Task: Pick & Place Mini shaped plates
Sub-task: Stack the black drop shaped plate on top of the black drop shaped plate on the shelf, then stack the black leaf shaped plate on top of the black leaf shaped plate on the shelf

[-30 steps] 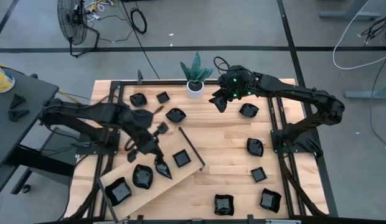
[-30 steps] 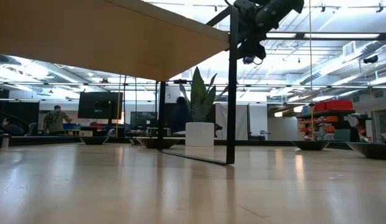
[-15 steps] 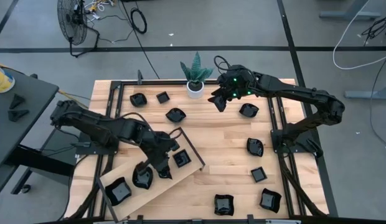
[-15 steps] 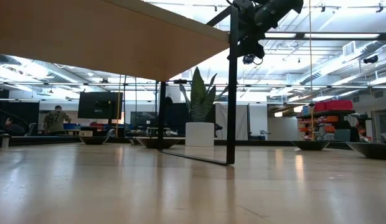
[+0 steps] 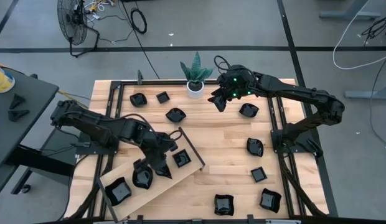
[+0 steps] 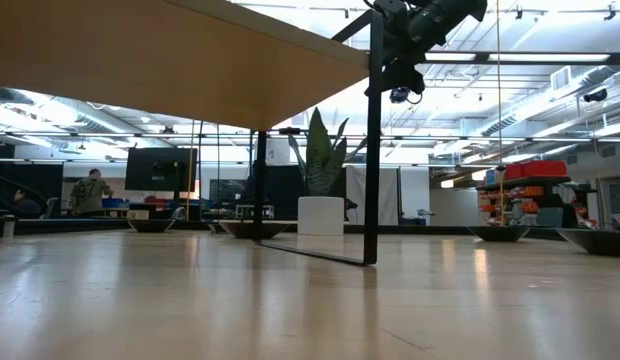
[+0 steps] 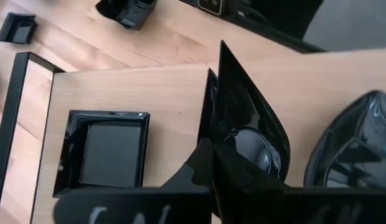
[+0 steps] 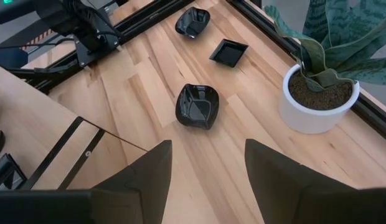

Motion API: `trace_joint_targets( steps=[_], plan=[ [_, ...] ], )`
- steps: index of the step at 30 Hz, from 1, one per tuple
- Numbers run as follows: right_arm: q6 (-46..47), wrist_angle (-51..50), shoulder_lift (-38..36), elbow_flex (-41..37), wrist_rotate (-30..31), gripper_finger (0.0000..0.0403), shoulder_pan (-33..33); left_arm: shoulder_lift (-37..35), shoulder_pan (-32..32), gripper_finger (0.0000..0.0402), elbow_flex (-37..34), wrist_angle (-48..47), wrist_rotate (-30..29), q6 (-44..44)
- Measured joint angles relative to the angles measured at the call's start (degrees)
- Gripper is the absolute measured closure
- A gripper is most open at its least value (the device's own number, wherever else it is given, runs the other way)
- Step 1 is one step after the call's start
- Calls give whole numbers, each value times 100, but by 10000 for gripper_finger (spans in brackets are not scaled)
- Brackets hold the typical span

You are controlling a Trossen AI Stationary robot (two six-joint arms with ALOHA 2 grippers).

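Left gripper (image 5: 163, 169) clamped on a teardrop plate (image 7: 246, 134) over the board (image 5: 180, 177), square plate (image 5: 182, 158) at its 2 o'clock. Right gripper (image 5: 219, 101) hangs wide, empty, plant (image 5: 195, 78) at its 10 o'clock.

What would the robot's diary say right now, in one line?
left gripper: shut on teardrop plate, over wooden board | right gripper: open, hovering near plant pot

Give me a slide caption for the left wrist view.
Left claw shut on a teardrop plate over the wooden board, beside a square plate.
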Motion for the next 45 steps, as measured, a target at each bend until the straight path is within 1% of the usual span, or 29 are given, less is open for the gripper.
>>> trace_joint_targets(
  steps=[3,8,18,27,33,39,45],
  plan=[
    [0,0,0,0,-1,199,0,0,33,400,0,-86,0,263],
    [1,0,0,0,1,199,0,0,39,394,0,-35,-259,324],
    [114,4,0,0,3,199,0,0,39,394,2,-28,-280,303],
    [86,7,0,0,1,199,0,0,39,354,4,-24,-299,275],
    [0,9,0,0,1,199,0,0,39,339,20,-34,-298,275],
    [-1,18,0,0,1,199,-2,0,123,335,549,-131,-413,155],
    [-2,26,0,0,1,199,0,-4,740,335,1125,-471,-553,-190]
  ],
)
